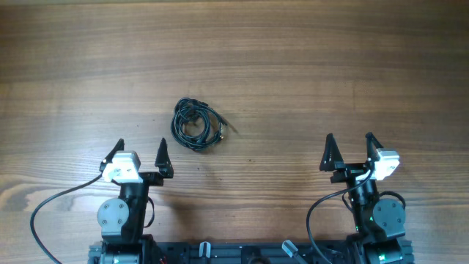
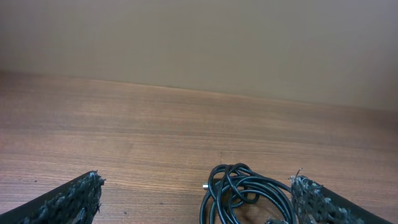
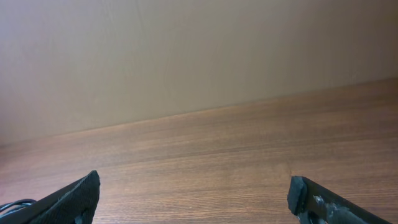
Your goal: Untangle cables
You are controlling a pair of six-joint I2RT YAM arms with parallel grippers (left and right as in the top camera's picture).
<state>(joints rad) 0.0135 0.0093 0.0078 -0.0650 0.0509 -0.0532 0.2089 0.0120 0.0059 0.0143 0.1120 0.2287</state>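
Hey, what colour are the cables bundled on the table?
The cables are black, with a small silvery plug tip; the left wrist view shows it best.

Black arms, white wrist blocks, seemingly rough fingertips

Black cables lie coiled in a bundle on the table.
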